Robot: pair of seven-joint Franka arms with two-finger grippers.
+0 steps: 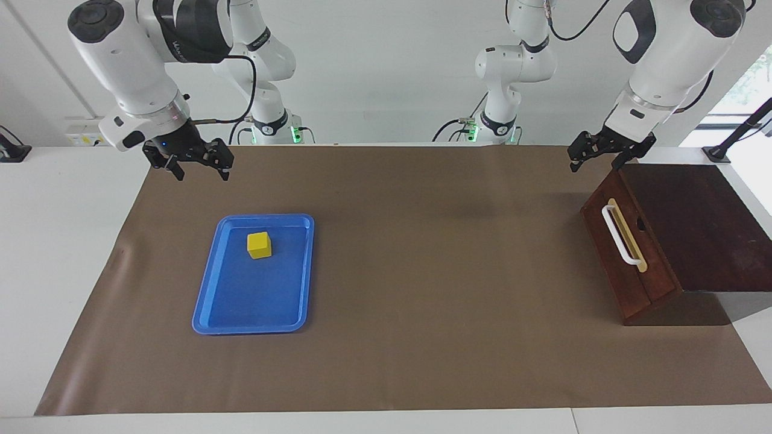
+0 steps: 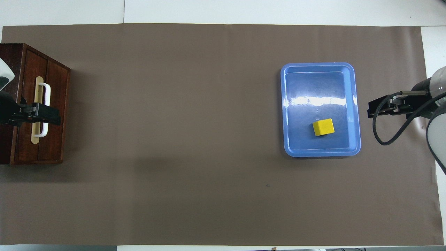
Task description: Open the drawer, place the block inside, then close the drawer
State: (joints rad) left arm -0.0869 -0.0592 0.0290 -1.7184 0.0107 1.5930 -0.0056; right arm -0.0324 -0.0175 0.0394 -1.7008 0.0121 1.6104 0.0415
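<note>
The drawer (image 1: 627, 253) is shut in the slanted dark wooden box (image 1: 699, 223) at the left arm's end of the table. Its white bar handle (image 1: 621, 235) faces the middle of the table. My left gripper (image 1: 597, 160) hangs open in the air above the box's upper edge; in the overhead view the left gripper (image 2: 48, 116) covers part of the handle (image 2: 47, 97) without touching it. The yellow block (image 1: 259, 245) (image 2: 323, 127) sits in the blue tray (image 1: 241, 301) (image 2: 313, 87), in its half nearer the robots. My right gripper (image 1: 199, 166) (image 2: 371, 111) hovers open and empty, beside the tray.
A brown mat (image 1: 422, 271) covers most of the table, with bare mat between the tray and the wooden box. The white tabletop (image 1: 60, 241) shows past the mat's edges.
</note>
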